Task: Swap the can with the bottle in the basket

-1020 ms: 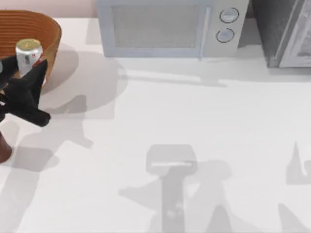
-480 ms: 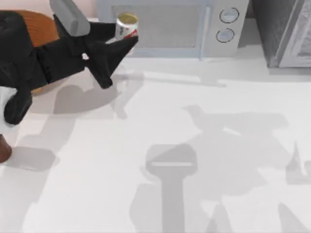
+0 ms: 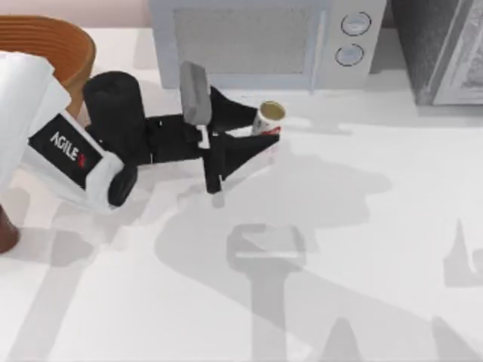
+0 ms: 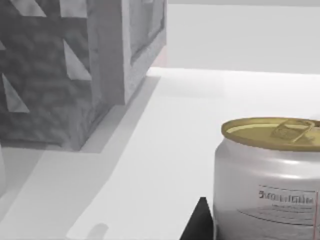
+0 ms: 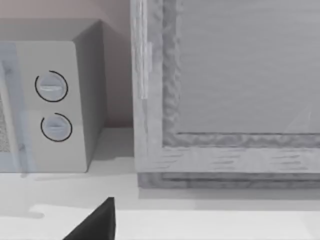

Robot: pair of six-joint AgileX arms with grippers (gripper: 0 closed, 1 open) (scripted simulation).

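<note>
— Can (image 3: 268, 119) first: where do we have it?

— Clamped between the fingers of our left gripper (image 3: 260, 130), out over the white table (image 3: 362, 226) in front of the microwave (image 3: 256, 41), well clear of the basket (image 3: 53, 45). One black finger (image 3: 234, 111) runs along its far side, the other along its near side.

— What does the left wrist view add?

— It brings the can (image 4: 270, 175) close: gold-olive top with its pull tab, pale wall with fine print, and a black fingertip (image 4: 199, 222) touching its lower edge. We also see a grey textured cabinet (image 4: 65, 70) beyond. From above we only get the can's top and a little red print.

— And our right arm?

— In the right wrist view a black fingertip (image 5: 95, 222) pokes in at the edge, facing the microwave's two dials (image 5: 52, 107) and the grey cabinet (image 5: 225, 90). We cannot tell whether that gripper is spread or closed.

— The count?

— One can, one basket at the table's far left corner, one microwave. One dark reddish-brown bottle (image 3: 6, 230) stands at the table's left edge, outside the basket, partly cut off.
</note>
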